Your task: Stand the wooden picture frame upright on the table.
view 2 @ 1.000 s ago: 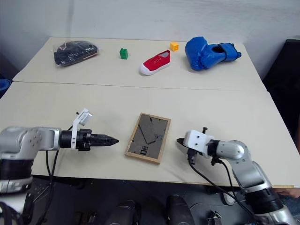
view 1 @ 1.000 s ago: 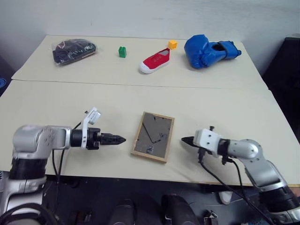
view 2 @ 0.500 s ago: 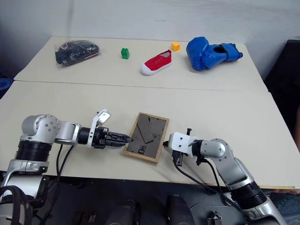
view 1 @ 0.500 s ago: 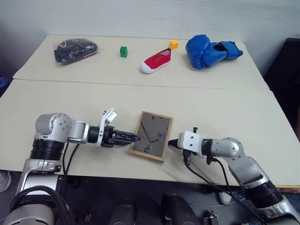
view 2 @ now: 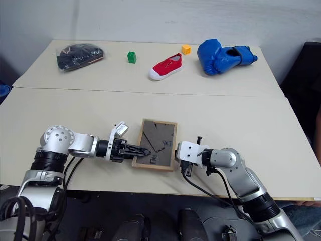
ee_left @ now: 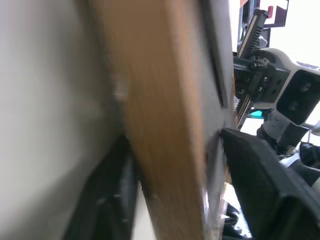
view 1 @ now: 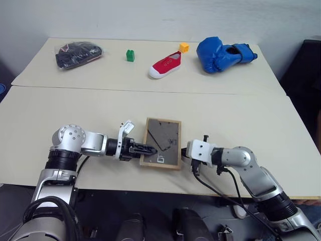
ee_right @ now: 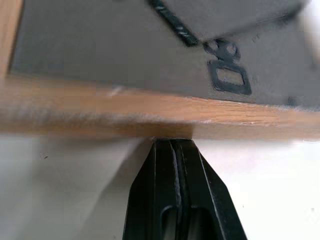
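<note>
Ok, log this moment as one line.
frame: flat, back up | left gripper: jaws astride its edge | right gripper: shut, tip at opposite edge

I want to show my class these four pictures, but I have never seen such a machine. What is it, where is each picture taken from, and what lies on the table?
It is a humanoid robot with two arms, each ending in a two-fingered gripper. Two pictures come from cameras in its head, looking down; the other two from cameras on its wrists.

On the table a wooden picture frame lies face down, backboard up. The left gripper has its fingers around the frame's edge, one on each side. The right gripper, shut, presses its tip against the opposite edge.

Farther back lie a bagged dark item, a green block, a red shoe, a yellow block and a blue boxing glove.
</note>
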Robot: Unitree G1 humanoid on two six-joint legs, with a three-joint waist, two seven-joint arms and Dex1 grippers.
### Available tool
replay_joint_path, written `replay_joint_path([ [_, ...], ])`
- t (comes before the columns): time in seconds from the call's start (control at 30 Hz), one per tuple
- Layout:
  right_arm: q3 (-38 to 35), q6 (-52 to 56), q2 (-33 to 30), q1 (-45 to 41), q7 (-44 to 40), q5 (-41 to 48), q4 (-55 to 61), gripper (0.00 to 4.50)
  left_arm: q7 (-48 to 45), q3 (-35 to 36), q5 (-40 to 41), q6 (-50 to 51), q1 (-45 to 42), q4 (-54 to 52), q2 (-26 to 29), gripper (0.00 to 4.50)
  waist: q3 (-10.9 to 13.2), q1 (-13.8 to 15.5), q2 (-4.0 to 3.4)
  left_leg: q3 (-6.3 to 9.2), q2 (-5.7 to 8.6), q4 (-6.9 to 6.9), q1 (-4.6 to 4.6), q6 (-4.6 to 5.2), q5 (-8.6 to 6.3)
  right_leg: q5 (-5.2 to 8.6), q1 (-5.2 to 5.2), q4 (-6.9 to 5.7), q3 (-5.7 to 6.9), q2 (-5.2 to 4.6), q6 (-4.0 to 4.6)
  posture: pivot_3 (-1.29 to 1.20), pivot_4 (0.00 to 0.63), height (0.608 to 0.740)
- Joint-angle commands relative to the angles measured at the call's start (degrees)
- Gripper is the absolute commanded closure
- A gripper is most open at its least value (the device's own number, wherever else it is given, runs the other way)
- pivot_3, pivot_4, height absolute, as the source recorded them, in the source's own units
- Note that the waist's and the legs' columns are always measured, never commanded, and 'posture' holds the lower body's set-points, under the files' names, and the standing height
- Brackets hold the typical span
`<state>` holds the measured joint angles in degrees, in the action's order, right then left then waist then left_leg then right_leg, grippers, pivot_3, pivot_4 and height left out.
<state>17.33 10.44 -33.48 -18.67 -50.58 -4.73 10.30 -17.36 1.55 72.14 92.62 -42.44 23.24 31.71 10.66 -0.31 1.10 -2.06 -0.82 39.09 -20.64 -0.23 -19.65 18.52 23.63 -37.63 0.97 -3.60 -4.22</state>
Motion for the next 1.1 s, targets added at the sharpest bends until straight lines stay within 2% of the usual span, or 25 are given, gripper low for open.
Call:
replay_joint_path([
  [0.03,0.17,0.6,0.47,0.25,0.4,0.12,1.19,4.5,2.48,1.76,3.21,-0.12,-0.44,-1.44,-1.42,3.19,0.0,0.0,0.0,0.0,0.0,0.01,0.0,0.0,0.0,0.0,-0.01,0.0,0.0,0.0,0.0,0.0,0.15,0.74],
  [0.07,0.05,0.74,0.42,0.38,0.44,0.2,1.38,4.5,3.08,2.39,3.49,-0.12,-0.16,-1.9,-1.79,3.24,0.0,0.01,0.0,-0.01,0.01,0.01,0.01,0.0,0.0,0.0,-0.01,0.0,0.0,-0.01,0.0,0.0,0.15,0.74],
  [0.2,-8.23,0.38,-1.81,5.26,-1.28,8.14,5.69,4.5,-0.73,7.52,2.11,-1.74,3.69,-10.61,-0.62,3.25,0.0,0.1,0.01,0.0,0.0,-0.04,-0.04,-0.03,-0.02,0.0,0.01,-0.01,0.01,0.01,0.0,0.0,0.15,0.74],
  [0.27,-13.57,2.58,-2.91,7.54,-3.28,14.5,7.44,4.14,-6.87,8.25,-1.42,-9.4,6.4,-16.24,1.15,3.25,0.0,0.13,0.0,0.02,0.0,-0.01,-0.15,-0.04,-0.02,0.0,0.08,0.03,0.05,0.01,-0.01,0.0,0.15,0.74],
  [0.33,-16.99,3.26,-4.69,8.81,-5.96,19.04,8.51,3.64,-13.98,6.55,-7.18,-18.68,9.18,-21.23,3.4,3.25,0.0,-0.02,0.01,0.03,0.0,0.05,-0.25,-0.04,-0.02,-0.01,0.13,0.06,0.07,0.01,-0.02,0.0,0.15,0.74],
  [0.4,-20.22,7.48,-5.72,8.52,-9.07,27.01,10.48,2.95,-24.65,3.28,-16.0,-33.16,12.67,-25.75,6.09,3.25,0.0,-0.17,0.0,0.0,0.0,0.02,-0.2,-0.07,-0.01,-0.01,0.11,0.21,0.06,0.03,-0.01,0.0,0.15,0.74],
  [0.47,-21.4,11.31,-5.77,6.23,-10.34,32.9,12.07,2.36,-30.16,0.44,-22.46,-42.31,14.21,-27.0,7.16,3.25,0.01,-0.24,-0.02,-0.03,-0.04,-0.08,-0.1,-0.11,0.0,0.01,0.07,0.26,0.05,0.08,0.01,0.0,0.15,0.74],
  [0.57,-18.76,14.47,-3.58,-2.27,-10.61,37.18,13.34,1.37,-31.75,-2.99,-28.2,-47.45,14.01,-26.45,6.13,3.25,0.03,-0.31,-0.05,-0.05,-0.04,-0.08,-0.02,-0.11,0.01,0.02,0.01,0.26,0.02,0.09,0.04,0.0,0.15,0.74],
  [0.7,-14.26,15.07,1.33,-12.32,-9.42,37.3,11.18,0.06,-33.12,-6.06,-32.36,-49.17,14.26,-27.08,5.38,3.25,0.03,-0.33,-0.04,0.0,-0.08,-0.11,-0.06,-0.07,-0.01,0.02,0.04,0.24,0.02,0.09,0.04,0.0,0.15,0.74],
  [0.87,-9.28,12.33,6.71,-21.16,-8.4,32.82,4.7,0.02,-33.69,-6.25,-33.2,-48.26,14.67,-27.26,4.07,3.25,0.03,-0.44,-0.04,0.02,-0.05,0.04,-0.54,0.02,-0.01,-0.01,0.42,-0.01,0.04,0.02,0.0,0.0,0.15,0.74],
  [1.1,-4.07,5.11,9.97,-23.83,-9.33,25.62,-3.56,0.02,-34.11,-5.94,-33.93,-47.58,14.83,-27.64,3.42,3.25,0.02,-0.09,-0.04,0.03,-0.03,0.05,-0.61,0.14,-0.08,-0.01,0.42,0.03,0.07,-0.03,-0.02,0.0,0.15,0.74],
])
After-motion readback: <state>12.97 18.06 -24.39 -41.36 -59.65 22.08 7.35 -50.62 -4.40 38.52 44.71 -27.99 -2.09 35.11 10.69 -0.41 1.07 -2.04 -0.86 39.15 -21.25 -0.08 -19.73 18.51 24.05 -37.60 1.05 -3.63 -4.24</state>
